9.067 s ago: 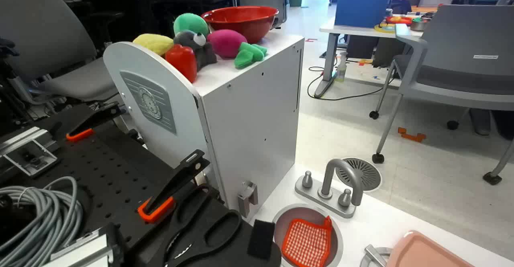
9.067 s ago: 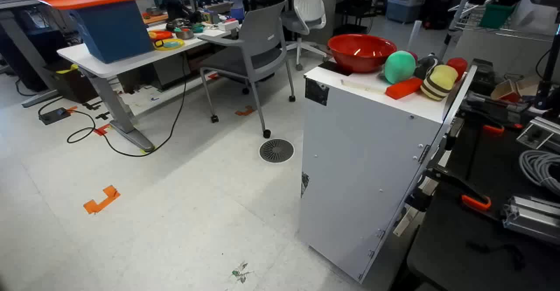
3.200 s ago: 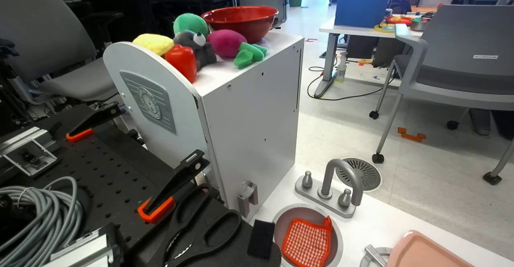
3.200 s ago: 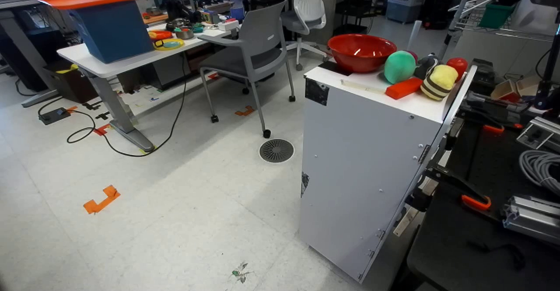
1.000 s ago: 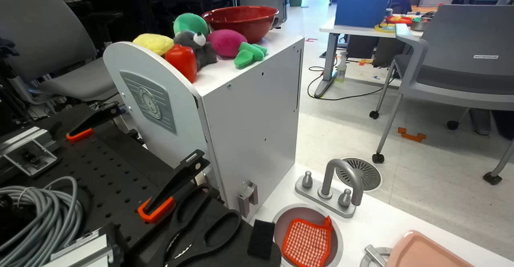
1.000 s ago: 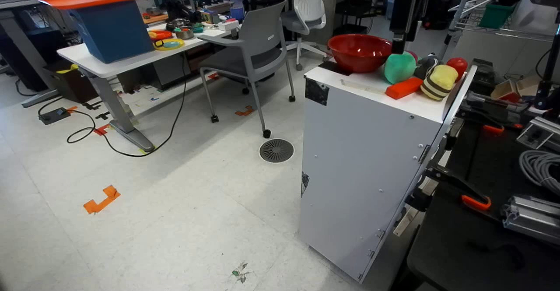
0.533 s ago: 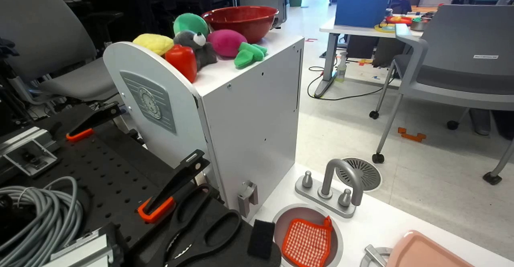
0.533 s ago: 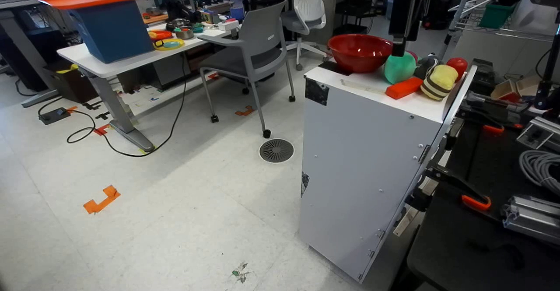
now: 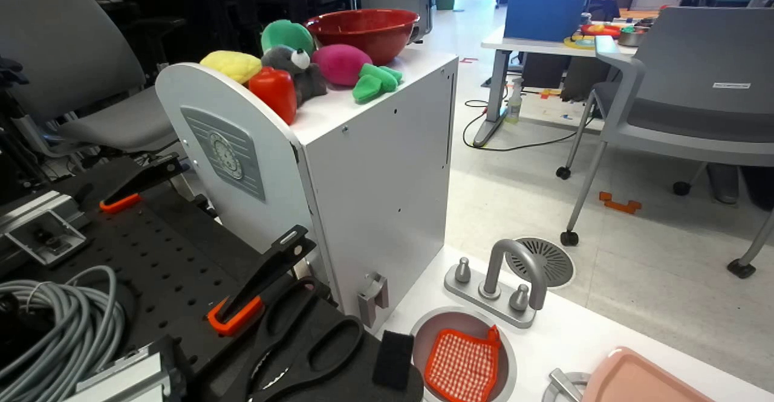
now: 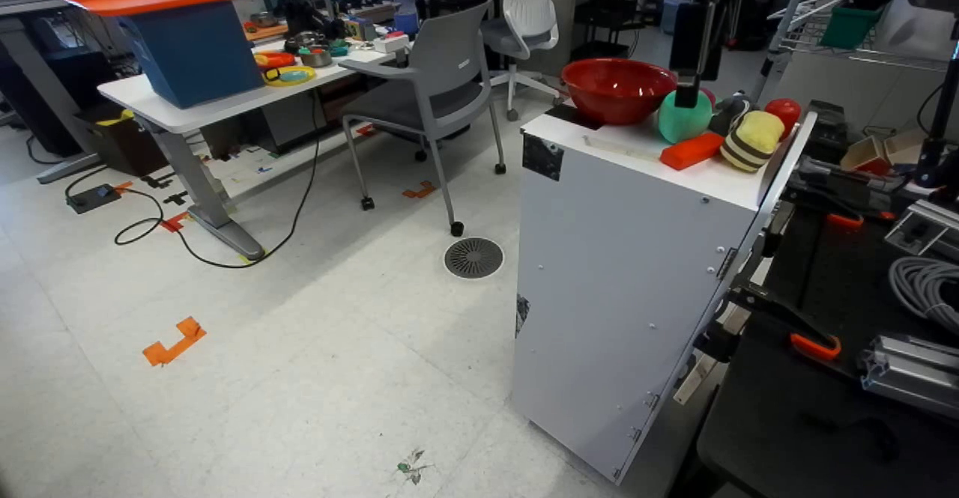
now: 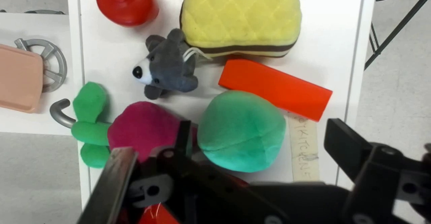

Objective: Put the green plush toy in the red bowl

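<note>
The green plush toy is a rounded green lump on the white cabinet top. It shows in both exterior views, beside the wide red bowl. In the wrist view the bowl is mostly hidden behind the gripper; a red part shows at the bottom. My gripper is open and empty, pointing down. In the wrist view the green plush appears between its fingers, nearer the left one. In an exterior view a fingertip overlaps the plush's top; whether they touch I cannot tell.
A magenta plush with green leaves lies close by the left finger. A grey mouse plush, an orange-red block, a yellow striped plush and a red pepper stand on the cabinet top.
The gripper was out of view three seconds ago, then appeared above the green plush. Over the last second it has come down, and its fingertip now overlaps the plush. Toys and bowl have not moved.
</note>
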Controlling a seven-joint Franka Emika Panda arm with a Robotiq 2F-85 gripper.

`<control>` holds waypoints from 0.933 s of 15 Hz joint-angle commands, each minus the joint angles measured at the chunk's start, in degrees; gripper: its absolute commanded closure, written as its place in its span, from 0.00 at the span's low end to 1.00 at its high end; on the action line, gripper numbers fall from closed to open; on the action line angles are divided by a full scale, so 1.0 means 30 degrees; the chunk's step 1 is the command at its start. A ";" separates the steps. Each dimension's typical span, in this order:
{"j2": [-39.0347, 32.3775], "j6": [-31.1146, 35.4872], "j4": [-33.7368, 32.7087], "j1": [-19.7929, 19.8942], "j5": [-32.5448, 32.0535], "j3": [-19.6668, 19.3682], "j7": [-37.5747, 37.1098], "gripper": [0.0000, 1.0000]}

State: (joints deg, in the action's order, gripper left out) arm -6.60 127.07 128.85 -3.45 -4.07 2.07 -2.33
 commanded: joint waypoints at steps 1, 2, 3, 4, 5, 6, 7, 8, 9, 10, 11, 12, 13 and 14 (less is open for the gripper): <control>-0.0117 -0.0443 -0.0058 0.0193 0.0255 -0.0037 0.0135 0.00; -0.0215 -0.0485 -0.0073 0.0258 0.0170 -0.0111 0.0068 0.00; -0.0267 -0.0532 -0.0073 0.0310 0.0173 -0.0150 0.0065 0.00; -0.0335 -0.0543 -0.0076 0.0360 0.0139 -0.0202 0.0096 0.00; -0.0388 -0.0557 -0.0088 0.0400 0.0128 -0.0243 0.0094 0.00; -0.0496 -0.0588 -0.0154 0.0462 0.0131 -0.0293 0.0090 0.00; -0.0565 -0.0612 -0.0180 0.0511 0.0177 -0.0314 0.0139 0.00; -0.0641 -0.0605 -0.0201 0.0561 0.0240 -0.0320 0.0262 0.00; -0.0710 -0.0610 -0.0219 0.0598 0.0293 -0.0312 0.0323 0.00; -0.0762 -0.0612 -0.0229 0.0627 0.0318 -0.0300 0.0348 0.00; -0.0789 -0.0616 -0.0232 0.0646 0.0339 -0.0290 0.0369 0.00; -0.0788 -0.0612 -0.0232 0.0650 0.0338 -0.0279 0.0379 0.00; -0.0797 -0.0624 -0.0242 0.0648 0.0338 -0.0274 0.0381 0.00; -0.0803 -0.0627 -0.0250 0.0645 0.0335 -0.0274 0.0367 0.00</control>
State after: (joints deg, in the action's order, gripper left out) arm -8.59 126.91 129.40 -1.72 -4.05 1.23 -2.33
